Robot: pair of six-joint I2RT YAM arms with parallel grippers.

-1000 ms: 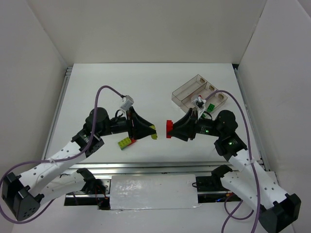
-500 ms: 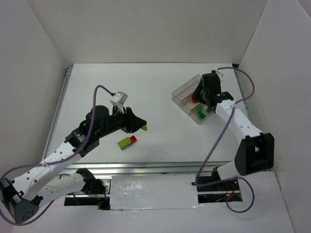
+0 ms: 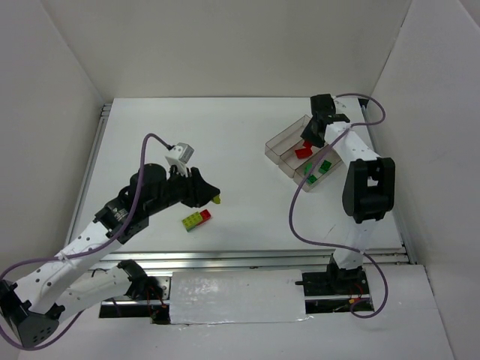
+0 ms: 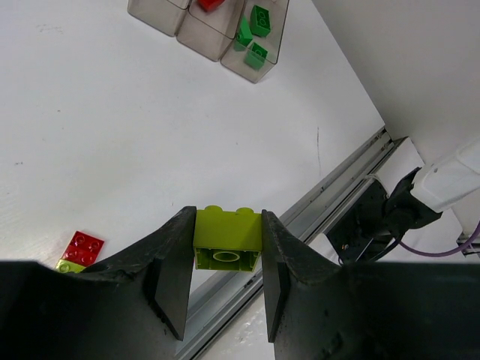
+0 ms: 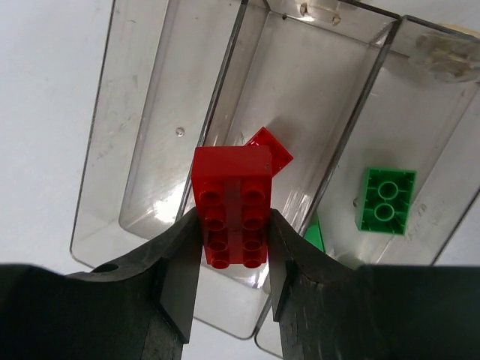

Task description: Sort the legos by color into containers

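- The right gripper (image 5: 231,238) is clenching a red brick (image 5: 231,196) between its fingers and is hanging over the trays (image 5: 225,82). The middle tray is lying directly under the brick.
- In that middle tray, just beyond the held brick, another red piece (image 5: 271,150) is already lying. In the tray to this gripper's right, green bricks (image 5: 386,201) are resting. I am seeing no brick in the tray on its left.
- The left gripper (image 4: 227,244) is grasping a yellow-green brick (image 4: 227,234) above the table (image 4: 112,135), with the trays far ahead of it.
- Below it and to its left, a small stack (image 4: 81,247) of red and yellow-green bricks is waiting on the table.
- As I am judging it, the sorting is well advanced. The two held bricks need dropping, and the stack needs pulling apart and sorting.
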